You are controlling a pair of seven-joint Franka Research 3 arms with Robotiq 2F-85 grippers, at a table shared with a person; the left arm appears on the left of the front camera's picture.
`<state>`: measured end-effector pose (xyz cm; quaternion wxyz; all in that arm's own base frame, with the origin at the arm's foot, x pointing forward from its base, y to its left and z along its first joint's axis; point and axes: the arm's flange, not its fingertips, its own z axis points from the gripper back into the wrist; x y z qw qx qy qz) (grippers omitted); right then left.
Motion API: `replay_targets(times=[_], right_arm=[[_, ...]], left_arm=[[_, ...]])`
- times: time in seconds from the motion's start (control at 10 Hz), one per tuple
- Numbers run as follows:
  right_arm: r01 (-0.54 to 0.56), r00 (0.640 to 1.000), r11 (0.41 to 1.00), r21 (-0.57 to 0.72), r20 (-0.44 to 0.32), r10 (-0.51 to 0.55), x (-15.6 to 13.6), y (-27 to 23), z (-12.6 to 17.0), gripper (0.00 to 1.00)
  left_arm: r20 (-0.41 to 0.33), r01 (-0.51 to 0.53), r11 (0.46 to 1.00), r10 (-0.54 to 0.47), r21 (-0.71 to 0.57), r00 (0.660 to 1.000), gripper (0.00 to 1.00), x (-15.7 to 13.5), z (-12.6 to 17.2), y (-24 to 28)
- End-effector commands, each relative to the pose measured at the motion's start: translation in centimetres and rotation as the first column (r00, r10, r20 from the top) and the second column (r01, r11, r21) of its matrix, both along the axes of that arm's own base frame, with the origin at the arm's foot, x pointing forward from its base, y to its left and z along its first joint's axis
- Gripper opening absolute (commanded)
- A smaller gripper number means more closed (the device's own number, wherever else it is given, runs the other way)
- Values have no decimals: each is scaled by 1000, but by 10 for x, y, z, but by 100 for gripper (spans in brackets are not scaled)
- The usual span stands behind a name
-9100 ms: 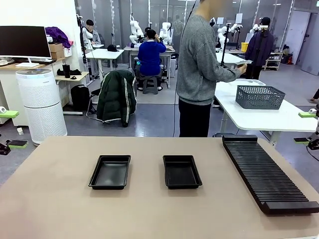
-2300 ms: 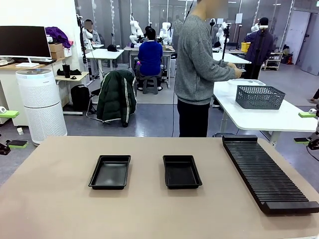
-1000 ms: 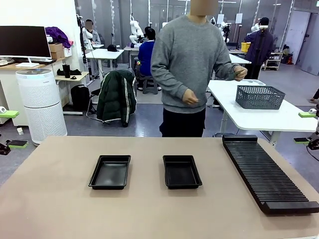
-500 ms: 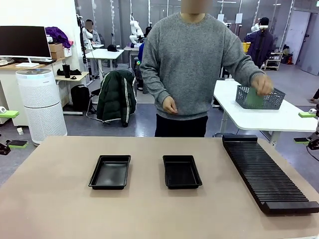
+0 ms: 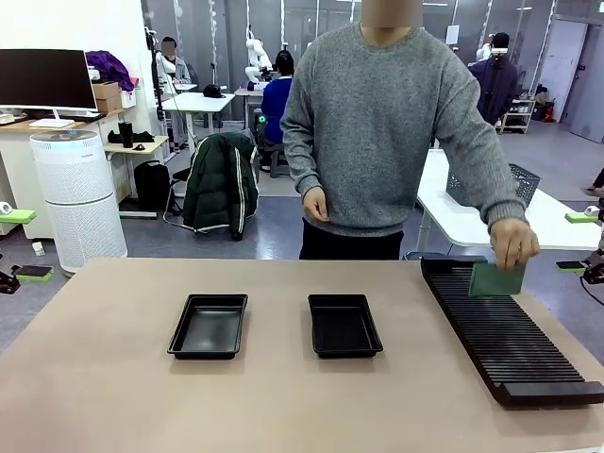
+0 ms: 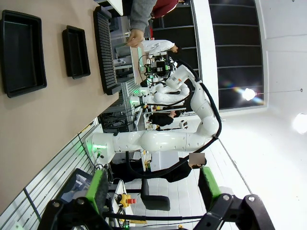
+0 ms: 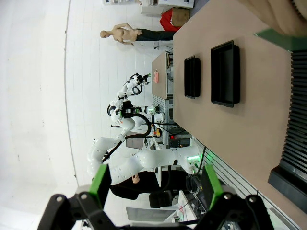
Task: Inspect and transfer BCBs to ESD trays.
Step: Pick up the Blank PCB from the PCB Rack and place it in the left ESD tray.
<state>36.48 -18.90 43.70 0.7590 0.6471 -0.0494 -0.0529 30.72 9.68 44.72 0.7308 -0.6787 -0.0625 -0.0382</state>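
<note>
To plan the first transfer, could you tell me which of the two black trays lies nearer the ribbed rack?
The right tray, from the robot's side: it lies between the other tray and the rack.

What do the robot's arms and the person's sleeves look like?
The robot's arms are white, smooth and rounded, like the right arm. The left gripper and right gripper are black, with bright green pads on the jaws. The person's jumper is grey and knitted, with long sleeves.
</note>
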Motion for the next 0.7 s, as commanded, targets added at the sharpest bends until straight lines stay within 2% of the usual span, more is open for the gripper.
replay_targets(times=[0.0, 0.6], right_arm=[[-2, 1000, 1000, 0, 9, 2, 0, 1, 1, 100], [-2, 1000, 1000, 0, 9, 2, 0, 1, 1, 100]], left_arm=[[1, 0, 1000, 0, 3, 1000, 100, -1, 1, 1], [1, 0, 1000, 0, 3, 1000, 100, -1, 1, 1]])
